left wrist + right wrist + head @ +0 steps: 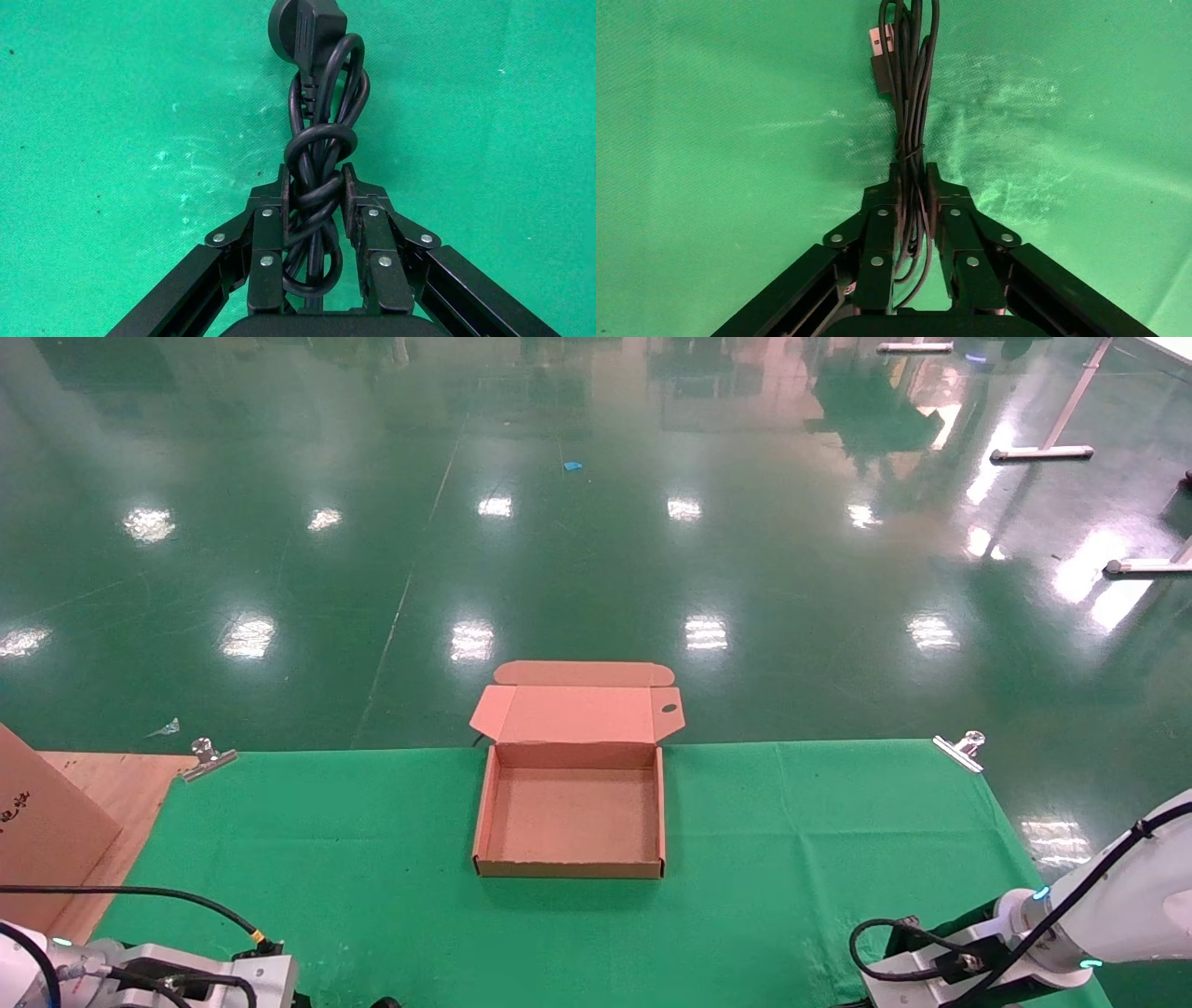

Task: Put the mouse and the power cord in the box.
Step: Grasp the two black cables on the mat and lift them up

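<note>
Gripping the bundled power cord (318,151), the left gripper (314,193) waits near-left; the right gripper (914,189) clamps a thinner USB cable bundle (909,84) near-right. The box (569,868) sits open, empty; mouse unseen.

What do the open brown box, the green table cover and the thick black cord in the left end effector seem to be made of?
The shallow brown box looks like matte corrugated cardboard, with folded flaps and raw edges. The green table cover appears to be felt-like cloth: dull, with scuff marks. The thick black bundled power cord in the left end effector seems rubber or plastic sheathed, smooth with a slight sheen.
</note>
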